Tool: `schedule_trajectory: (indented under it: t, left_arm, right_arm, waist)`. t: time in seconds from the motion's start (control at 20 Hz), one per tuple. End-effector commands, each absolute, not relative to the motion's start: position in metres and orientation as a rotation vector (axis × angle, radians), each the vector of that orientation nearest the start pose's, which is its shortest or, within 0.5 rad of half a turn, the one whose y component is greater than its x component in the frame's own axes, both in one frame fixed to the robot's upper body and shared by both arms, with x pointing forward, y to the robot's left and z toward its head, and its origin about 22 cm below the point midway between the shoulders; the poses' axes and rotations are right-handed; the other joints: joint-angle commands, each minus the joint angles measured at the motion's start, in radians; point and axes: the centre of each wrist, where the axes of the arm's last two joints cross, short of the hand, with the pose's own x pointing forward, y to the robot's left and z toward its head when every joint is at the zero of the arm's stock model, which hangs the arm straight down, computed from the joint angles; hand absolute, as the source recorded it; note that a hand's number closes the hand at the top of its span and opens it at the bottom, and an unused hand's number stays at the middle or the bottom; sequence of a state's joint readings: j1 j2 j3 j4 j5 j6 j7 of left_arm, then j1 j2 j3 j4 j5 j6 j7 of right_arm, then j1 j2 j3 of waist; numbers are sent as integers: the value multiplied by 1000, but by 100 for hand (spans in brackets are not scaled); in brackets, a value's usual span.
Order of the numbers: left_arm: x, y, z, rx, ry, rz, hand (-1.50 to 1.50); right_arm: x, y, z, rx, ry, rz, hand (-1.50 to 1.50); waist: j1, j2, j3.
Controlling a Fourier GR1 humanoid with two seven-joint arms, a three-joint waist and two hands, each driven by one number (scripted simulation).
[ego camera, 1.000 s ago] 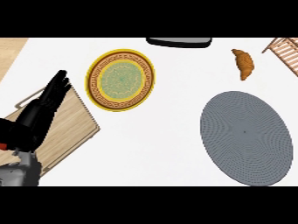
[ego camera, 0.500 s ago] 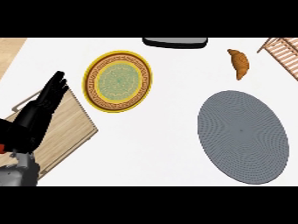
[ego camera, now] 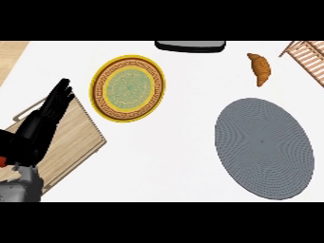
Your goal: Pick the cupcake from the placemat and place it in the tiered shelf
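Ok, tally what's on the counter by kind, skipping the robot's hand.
Patterned plate: 1
Croissant: 1
Grey round placemat: 1
Wooden cutting board: 1
Wooden slatted shelf: 1
Black item, cut off at top: 1
Total: 6

Kitchen counter (ego camera: 171,156) (plate (ego camera: 127,88), croissant (ego camera: 260,69), placemat (ego camera: 262,147))

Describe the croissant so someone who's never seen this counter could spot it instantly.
Find the wooden slatted shelf at the far right corner of the counter. Just left of it, beyond the round grey placemat, lies the croissant. It's the only small, golden-brown, crescent-shaped thing; its neighbours are bigger.
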State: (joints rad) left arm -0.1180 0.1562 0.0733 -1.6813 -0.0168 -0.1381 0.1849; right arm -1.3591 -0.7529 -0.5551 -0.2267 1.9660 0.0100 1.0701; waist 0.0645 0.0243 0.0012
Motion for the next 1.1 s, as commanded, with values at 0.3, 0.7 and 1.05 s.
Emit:
schedule_trajectory:
  t: [0.3,0.7,1.05]
  left_arm:
    - [267,260,69,85,-1587,-241,0]
    - [263,265,63,107,-1570,-196,0]
    - [255,277,51,145,-1544,-157,0]
  right_arm:
    - [425,-362,393,-2050,-393,-507,-150]
    - [386,-347,458,-1898,-626,-976,-150]
    - [357,-304,478,-1819,-766,-1028,-150]
  waist:
    - [5,-4,-1]
    - [-32,-27,-1]
    - [-92,-50,-2]
